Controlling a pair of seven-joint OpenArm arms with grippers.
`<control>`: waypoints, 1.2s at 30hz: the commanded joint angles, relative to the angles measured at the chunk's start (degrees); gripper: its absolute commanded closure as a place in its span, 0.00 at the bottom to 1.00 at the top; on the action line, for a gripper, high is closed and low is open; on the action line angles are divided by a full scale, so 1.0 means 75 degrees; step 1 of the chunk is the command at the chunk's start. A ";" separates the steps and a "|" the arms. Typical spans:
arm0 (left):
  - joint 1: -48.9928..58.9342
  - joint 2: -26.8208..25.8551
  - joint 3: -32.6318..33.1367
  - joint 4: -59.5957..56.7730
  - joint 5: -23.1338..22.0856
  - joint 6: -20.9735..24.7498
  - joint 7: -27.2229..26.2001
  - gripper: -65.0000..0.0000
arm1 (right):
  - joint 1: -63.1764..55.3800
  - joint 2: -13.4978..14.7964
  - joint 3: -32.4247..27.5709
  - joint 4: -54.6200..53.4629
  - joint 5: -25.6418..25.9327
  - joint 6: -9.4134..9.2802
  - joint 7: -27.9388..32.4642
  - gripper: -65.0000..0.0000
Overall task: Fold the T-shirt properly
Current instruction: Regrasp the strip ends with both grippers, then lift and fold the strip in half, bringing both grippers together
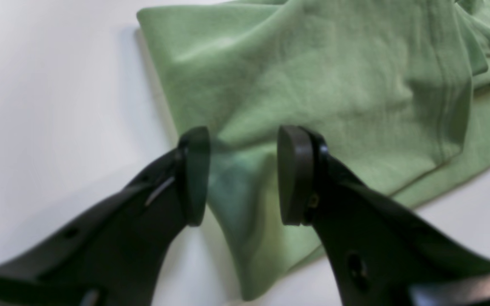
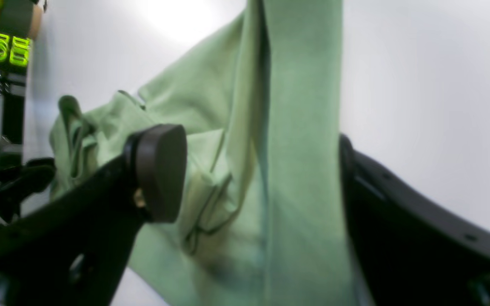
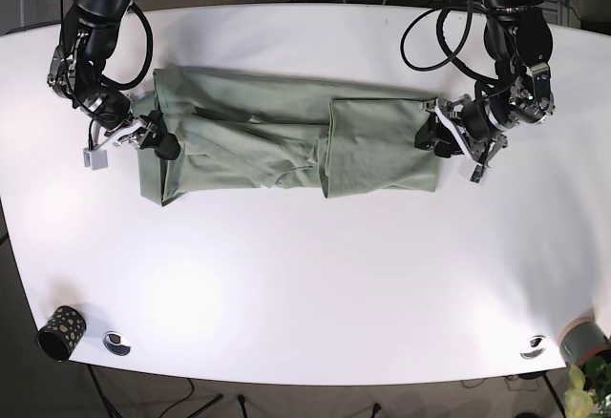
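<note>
White table [image 3: 305, 284] bears T-shirt [image 3: 286, 146]; cloth hides right claw's [image 2: 262, 178] far pad.

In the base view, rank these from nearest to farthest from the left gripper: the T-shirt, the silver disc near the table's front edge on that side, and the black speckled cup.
From the left gripper, on the base view's right:
1. T-shirt: its end lies at the gripper.
2. Silver disc: same side, near the table's front edge.
3. Black speckled cup: opposite front corner, farthest.
</note>
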 commanded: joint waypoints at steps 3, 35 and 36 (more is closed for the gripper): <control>-0.0084 -0.0044 -0.0019 0.0088 -0.0086 -0.0027 -0.0086 0.64 | 0.0062 -0.0054 -0.0065 0.0103 -0.0089 -0.0089 -0.0103 0.35; -0.0201 0.0613 0.1692 -0.0099 0.0945 0.0019 -0.0109 0.64 | -0.0770 0.0673 -0.0475 0.3877 -0.0089 -0.0886 0.0167 1.00; -0.0295 0.0706 0.1797 -0.0181 0.0945 0.0019 -0.0109 0.64 | -0.0770 0.0673 -0.0475 0.3994 -0.0089 -0.0886 0.0049 1.00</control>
